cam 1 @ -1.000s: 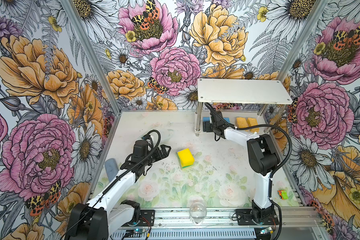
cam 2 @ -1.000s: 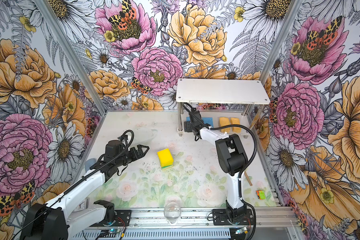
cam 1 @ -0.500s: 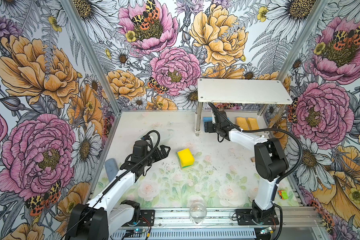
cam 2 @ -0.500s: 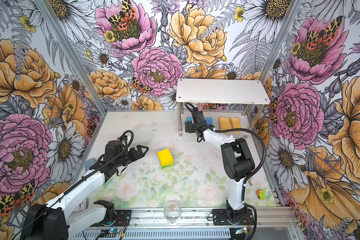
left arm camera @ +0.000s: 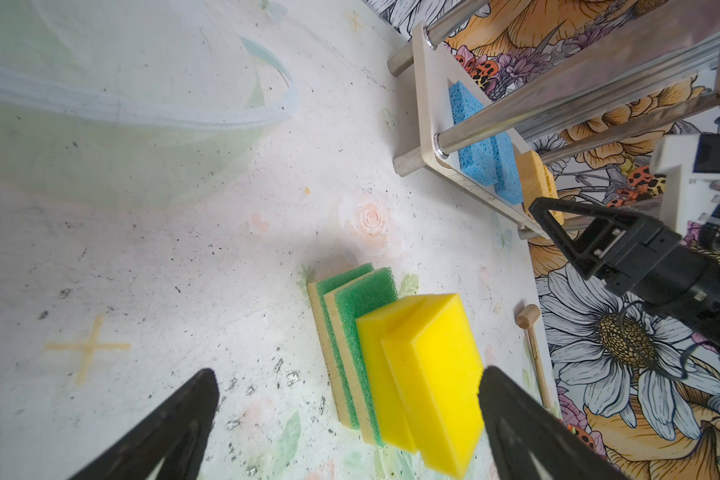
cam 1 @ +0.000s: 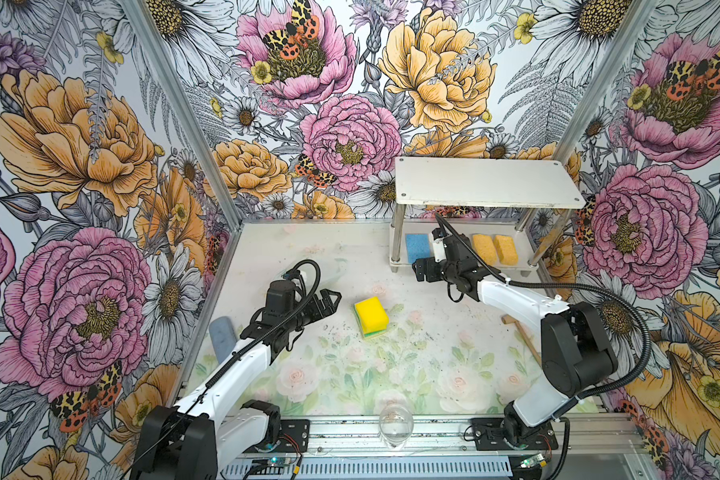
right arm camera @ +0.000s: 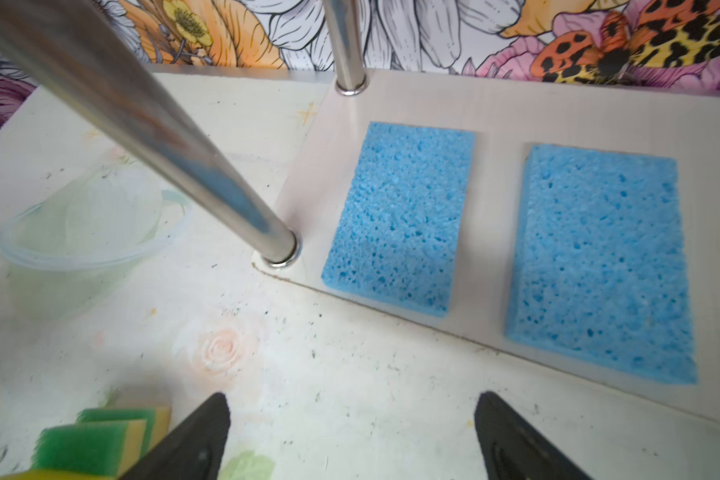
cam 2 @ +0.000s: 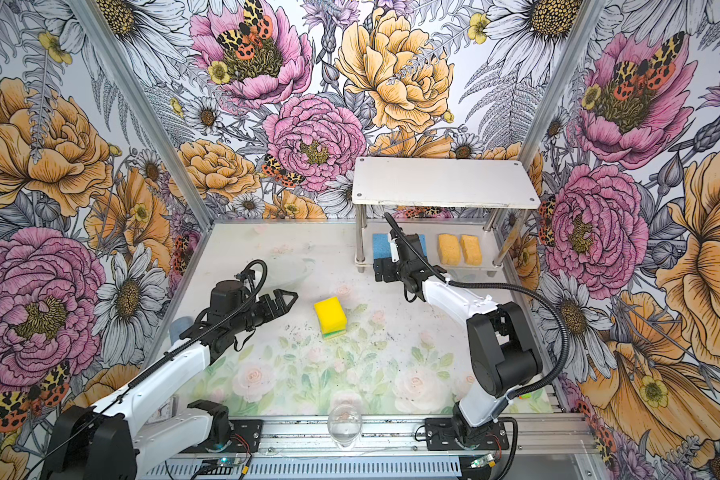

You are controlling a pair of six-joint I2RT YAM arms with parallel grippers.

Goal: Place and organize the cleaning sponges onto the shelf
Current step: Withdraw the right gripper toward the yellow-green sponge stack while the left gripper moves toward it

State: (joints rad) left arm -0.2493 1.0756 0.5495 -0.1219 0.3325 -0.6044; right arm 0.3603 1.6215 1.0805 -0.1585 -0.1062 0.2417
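Standing at about 1 o'clock on the desk [cam 1: 433, 365], the shelf [cam 1: 487, 183] is seen in both top views with four sponges laid on its lower board [right arm camera: 433, 99]. Two blue sponges [right arm camera: 400, 216] are placed flat at the board's 9 o'clock end, side by side with a gap between them. Two orange-yellow sponges [cam 1: 484, 249] are set close together towards its 3 o'clock end.

The right jaws, carried by the right arm [cam 1: 516, 299], are poised at 6 o'clock from the blue sponges, just short of the board's front edge. They are spread wide and nothing is gripped; only bare desk is seen between them in the right wrist view.

At the desk's centre, two thick yellow sponges [left arm camera: 429, 374] are stacked on two green-topped sponges [left arm camera: 354, 307]. The left jaws, on the left arm [cam 1: 246, 361], are poised at 9 o'clock from that stack, near it but apart, opened wide and empty.

A clear bowl [left arm camera: 121, 124] is seen at 11 o'clock from the stack. A glass [cam 1: 395, 426] is stood at the desk's 6 o'clock edge, a grey-blue cylinder [cam 1: 222, 338] is laid at 9 o'clock, and a wooden mallet [cam 1: 521, 334] at 3 o'clock.
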